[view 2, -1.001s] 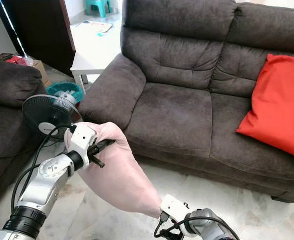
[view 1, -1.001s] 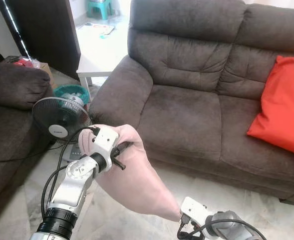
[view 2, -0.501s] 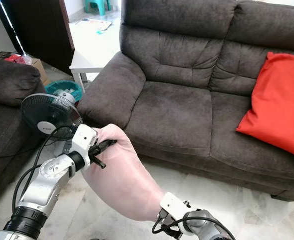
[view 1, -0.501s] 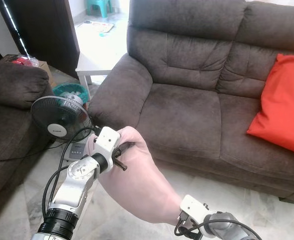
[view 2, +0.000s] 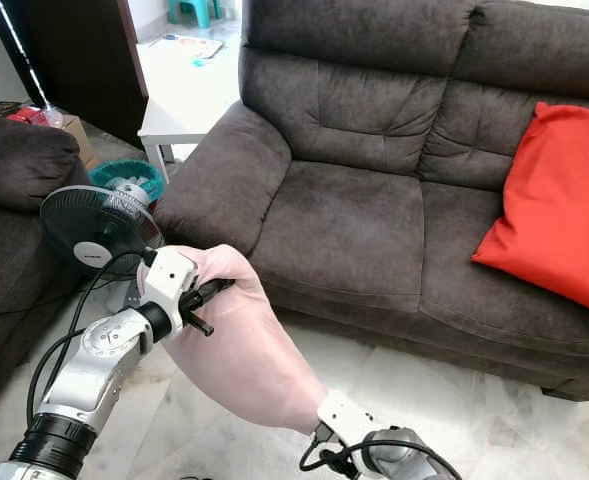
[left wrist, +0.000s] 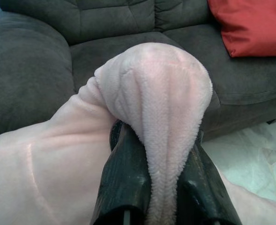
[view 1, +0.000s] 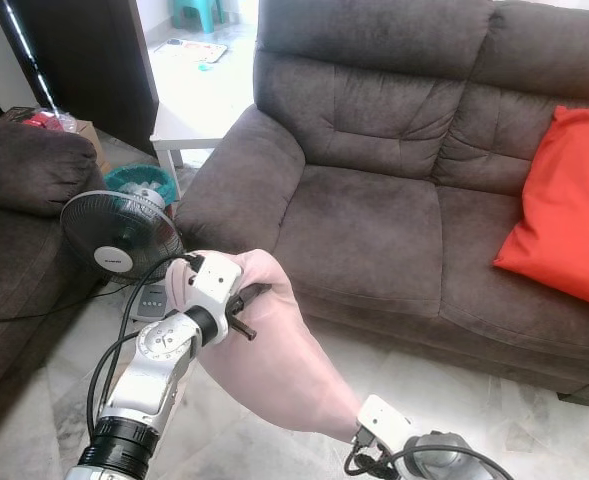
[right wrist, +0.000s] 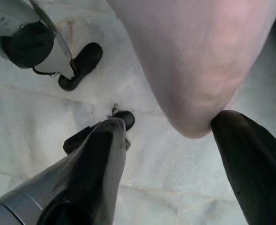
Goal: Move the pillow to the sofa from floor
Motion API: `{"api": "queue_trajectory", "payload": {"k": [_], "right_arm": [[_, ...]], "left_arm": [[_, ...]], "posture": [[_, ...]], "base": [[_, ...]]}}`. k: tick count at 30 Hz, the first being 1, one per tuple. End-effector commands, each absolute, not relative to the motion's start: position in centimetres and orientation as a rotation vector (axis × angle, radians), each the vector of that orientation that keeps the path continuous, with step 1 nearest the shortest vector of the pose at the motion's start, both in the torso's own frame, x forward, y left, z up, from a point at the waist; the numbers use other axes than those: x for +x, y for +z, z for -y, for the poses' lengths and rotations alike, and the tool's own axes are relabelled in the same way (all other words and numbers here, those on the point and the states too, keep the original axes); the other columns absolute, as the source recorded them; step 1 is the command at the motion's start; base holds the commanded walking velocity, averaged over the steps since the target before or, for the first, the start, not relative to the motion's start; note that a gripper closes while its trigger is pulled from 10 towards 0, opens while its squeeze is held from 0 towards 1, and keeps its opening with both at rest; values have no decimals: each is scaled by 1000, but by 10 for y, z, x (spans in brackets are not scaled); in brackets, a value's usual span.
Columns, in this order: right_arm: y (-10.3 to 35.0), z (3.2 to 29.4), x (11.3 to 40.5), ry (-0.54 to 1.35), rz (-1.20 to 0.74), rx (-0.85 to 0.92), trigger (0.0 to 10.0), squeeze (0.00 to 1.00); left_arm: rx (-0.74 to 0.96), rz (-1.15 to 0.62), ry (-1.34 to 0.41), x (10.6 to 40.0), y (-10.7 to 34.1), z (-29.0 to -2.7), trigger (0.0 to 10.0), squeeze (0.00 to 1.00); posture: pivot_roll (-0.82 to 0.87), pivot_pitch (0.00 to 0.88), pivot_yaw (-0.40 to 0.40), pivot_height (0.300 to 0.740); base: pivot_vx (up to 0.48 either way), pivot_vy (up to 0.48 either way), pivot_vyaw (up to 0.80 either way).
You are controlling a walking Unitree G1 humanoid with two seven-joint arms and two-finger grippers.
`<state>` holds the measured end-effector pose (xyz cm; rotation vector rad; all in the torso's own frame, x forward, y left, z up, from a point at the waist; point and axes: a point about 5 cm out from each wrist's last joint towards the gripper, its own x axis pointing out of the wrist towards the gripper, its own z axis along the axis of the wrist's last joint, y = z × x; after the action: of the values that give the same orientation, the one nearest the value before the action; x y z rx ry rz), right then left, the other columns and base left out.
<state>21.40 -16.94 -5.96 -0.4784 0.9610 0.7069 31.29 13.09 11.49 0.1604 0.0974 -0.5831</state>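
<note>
A soft pink pillow [view 1: 274, 360] hangs off the floor in front of the dark brown sofa [view 1: 374, 220]. My left gripper [view 1: 242, 300] is shut on the pillow's upper corner. In the left wrist view the pink fabric [left wrist: 152, 93] bulges up between the two black fingers [left wrist: 123, 178]. My right gripper [right wrist: 173, 122] is low, just beneath the pillow's bottom end [right wrist: 198, 56]. It is open, and the tip of the pillow rests beside one finger. The right wrist [view 1: 382, 422] sits at the pillow's lower tip.
A red cushion [view 1: 569, 200] leans on the sofa's right side. A black floor fan [view 1: 119, 235] stands at the left beside a second dark sofa [view 1: 14, 190]. Behind them are a teal basket [view 1: 139, 180] and a white side table [view 1: 199, 110]. Pale marble floor [view 1: 494, 400] lies below.
The left gripper keeps its hold on the pillow, which swayed slightly down and back up. The view has shifted a little.
</note>
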Motion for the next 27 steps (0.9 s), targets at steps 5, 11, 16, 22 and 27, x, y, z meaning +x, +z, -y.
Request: {"api": "queue_trajectory", "payload": {"k": [5, 11, 16, 22, 27], "right_arm": [[-57, 182, 220, 601, -950, -470, 10000, 0], [-49, 186, 232, 513, -902, -427, 10000, 0], [-46, 182, 235, 541, -898, -368, 10000, 0], [-46, 177, 234, 594, -898, -362, 0, 0], [-48, 174, 232, 624, -906, -350, 0, 0]], "left_arm": [[156, 21, -618, 316, 143, -121, 10000, 0], [152, 29, -628, 317, 147, -119, 10000, 0], [147, 59, -617, 321, 152, -118, 10000, 0], [139, 85, -598, 324, 159, -118, 10000, 0], [138, 95, -582, 326, 161, -119, 10000, 0]], "posture": [[128, 64, -70, 740], [129, 61, -70, 740], [129, 53, -69, 740], [132, 50, -69, 740], [134, 51, -71, 740]], "base": [[0, 0, 0], [0, 0, 0], [0, 0, 0], [0, 0, 0], [0, 0, 0]]}}
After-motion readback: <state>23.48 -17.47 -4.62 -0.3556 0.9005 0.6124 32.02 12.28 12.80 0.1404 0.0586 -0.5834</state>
